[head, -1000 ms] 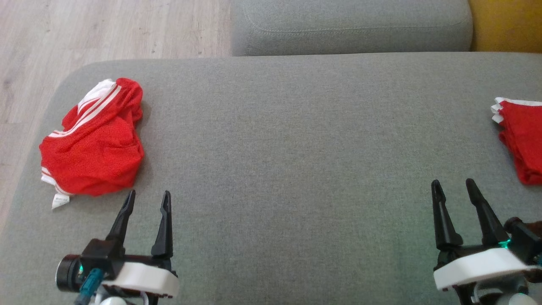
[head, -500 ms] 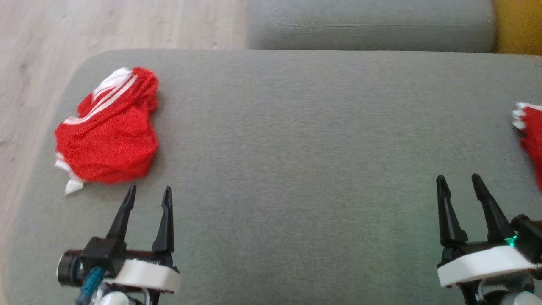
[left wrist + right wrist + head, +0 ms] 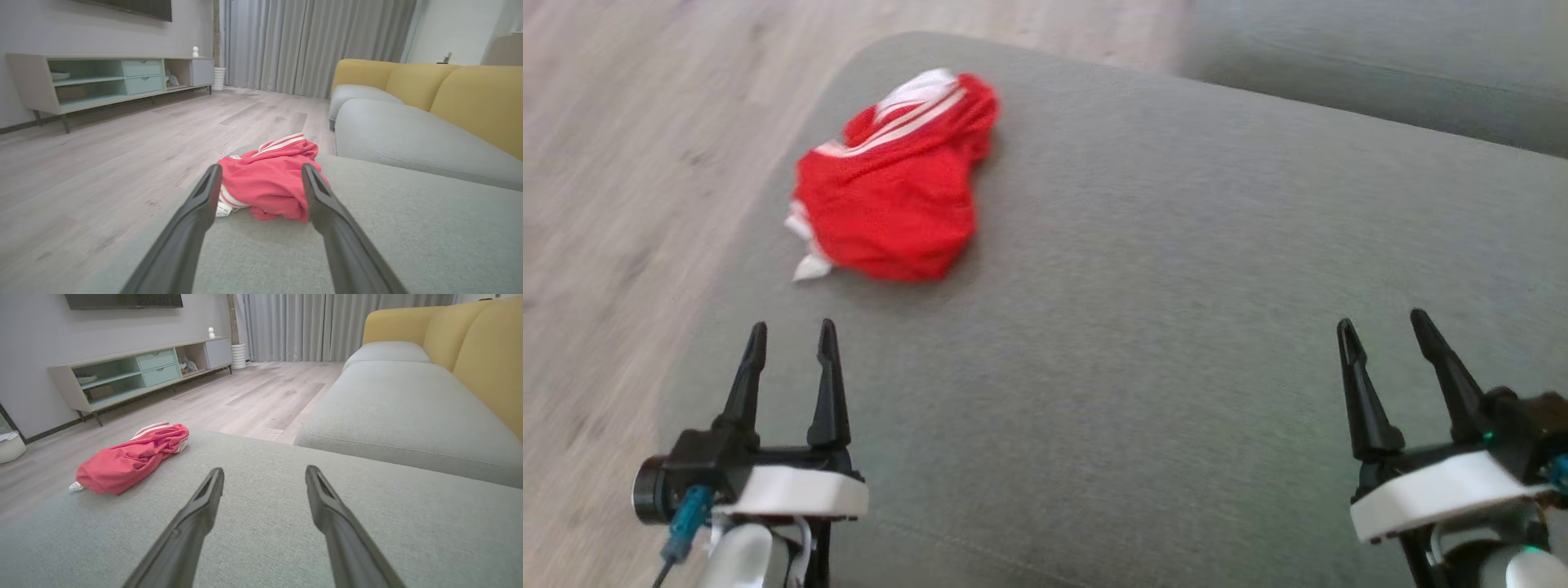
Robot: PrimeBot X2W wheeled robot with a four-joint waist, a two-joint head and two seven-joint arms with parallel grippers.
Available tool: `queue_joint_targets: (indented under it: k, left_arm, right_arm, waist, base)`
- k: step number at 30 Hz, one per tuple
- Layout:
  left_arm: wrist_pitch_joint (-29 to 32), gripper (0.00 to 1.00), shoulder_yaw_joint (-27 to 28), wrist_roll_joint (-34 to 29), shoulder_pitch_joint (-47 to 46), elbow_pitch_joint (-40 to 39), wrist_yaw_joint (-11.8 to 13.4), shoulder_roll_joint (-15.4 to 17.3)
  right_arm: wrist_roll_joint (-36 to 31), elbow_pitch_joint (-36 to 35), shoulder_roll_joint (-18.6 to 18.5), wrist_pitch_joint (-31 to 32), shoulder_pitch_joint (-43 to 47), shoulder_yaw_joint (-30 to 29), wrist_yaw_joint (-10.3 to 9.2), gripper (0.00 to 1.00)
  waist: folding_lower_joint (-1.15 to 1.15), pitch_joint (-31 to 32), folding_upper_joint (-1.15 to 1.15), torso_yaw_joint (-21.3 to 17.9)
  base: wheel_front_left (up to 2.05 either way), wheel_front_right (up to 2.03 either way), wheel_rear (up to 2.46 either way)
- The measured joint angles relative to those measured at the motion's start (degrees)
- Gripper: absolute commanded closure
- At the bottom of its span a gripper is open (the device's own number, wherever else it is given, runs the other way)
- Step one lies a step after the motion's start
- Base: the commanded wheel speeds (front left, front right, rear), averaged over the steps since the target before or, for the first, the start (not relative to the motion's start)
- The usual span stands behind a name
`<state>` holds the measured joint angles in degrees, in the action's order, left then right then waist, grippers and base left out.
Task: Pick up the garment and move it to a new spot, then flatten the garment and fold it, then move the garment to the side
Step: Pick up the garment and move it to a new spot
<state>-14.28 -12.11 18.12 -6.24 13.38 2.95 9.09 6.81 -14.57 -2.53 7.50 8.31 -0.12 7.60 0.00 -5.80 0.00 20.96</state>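
A crumpled red garment (image 3: 894,200) with white stripes lies near the far left corner of the grey sofa cushion (image 3: 1143,327). My left gripper (image 3: 792,339) hovers open short of it at the lower left, nothing between its fingers. In the left wrist view the garment (image 3: 267,179) sits straight ahead between the two fingers, a short way beyond their tips. My right gripper (image 3: 1380,327) stands open and empty at the lower right, far from the garment. From the right wrist view the garment (image 3: 130,459) lies off to the left of the gripper (image 3: 265,475).
Wooden floor (image 3: 629,163) borders the cushion's left edge and far corner. A second grey cushion (image 3: 1380,73) lies at the back right, with yellow backrests (image 3: 470,102) behind. A low TV cabinet (image 3: 106,79) stands across the room.
The head camera has swung left: the garment now sits nearer the picture's middle and the other red cloth at the right edge has left the picture. Both grippers stay open and empty.
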Motion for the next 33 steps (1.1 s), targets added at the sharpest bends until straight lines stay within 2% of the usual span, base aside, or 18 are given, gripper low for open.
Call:
queue_joint_targets:
  k: [7,12,15,20,23,30,31,32,33]
  left_arm:
    - [-0.2,0.00,3.5,0.2,-3.5,3.3,-1.6,-1.5]
    - [-0.2,0.00,4.5,0.2,-11.6,10.0,-5.7,-3.2]
    - [-0.2,0.00,4.5,0.5,-19.0,17.0,-8.1,-3.6]
    - [0.9,0.00,1.7,2.1,-31.8,32.5,-10.1,-4.5]
    - [4.0,0.00,0.2,4.8,-37.5,40.3,-10.1,-5.0]
    - [13.9,0.00,-6.6,14.3,-43.3,47.3,-10.5,-4.8]
    - [14.9,0.38,-7.5,15.5,-43.5,47.3,-10.5,-4.4]
    - [14.9,1.00,-8.6,16.3,-43.6,47.3,-10.5,-3.9]
    - [14.9,1.00,-8.6,16.3,-43.6,47.3,-10.5,-3.9]
  right_arm:
    - [-2.9,-3.9,0.0,3.6,-3.2,-0.1,0.00,0.00]
    - [-5.8,-7.4,0.0,6.9,-5.7,-0.9,0.00,0.00]
    - [-7.8,-9.4,0.0,9.0,-7.6,-1.0,0.00,0.00]
    - [-9.6,-11.8,-0.3,11.8,-9.8,-1.8,0.00,0.00]
    - [-10.3,-12.9,-0.8,12.9,-10.8,-2.2,0.00,0.00]
    - [-10.3,-12.9,-1.0,13.5,-11.5,-2.5,0.00,0.00]
    - [-10.2,-12.8,-1.0,13.5,-11.5,-2.5,0.00,0.00]
    - [-10.2,-12.6,-1.0,13.3,-11.5,-2.5,0.00,0.00]
    - [-10.2,-12.6,-1.0,13.3,-11.5,-2.5,0.00,0.00]
  waist:
    - [0.00,-3.7,0.00,4.1]
    - [0.00,-8.7,0.00,4.7]
    - [0.01,-12.4,0.00,4.7]
    - [0.02,-18.1,0.00,4.6]
    - [0.02,-20.9,0.00,4.5]
    - [0.00,-22.5,0.00,3.5]
    - [0.00,-22.2,0.00,3.3]
    - [0.00,-21.8,0.00,3.2]
    - [0.00,-21.8,0.00,3.2]
  base:
    - [0.00,0.00,0.00]
    - [0.00,0.00,0.00]
    - [0.00,0.00,0.00]
    - [0.00,0.00,0.00]
    - [0.00,0.00,0.00]
    - [0.00,0.00,0.00]
    - [0.00,0.00,0.00]
    - [0.00,0.00,0.00]
    - [0.00,0.00,0.00]
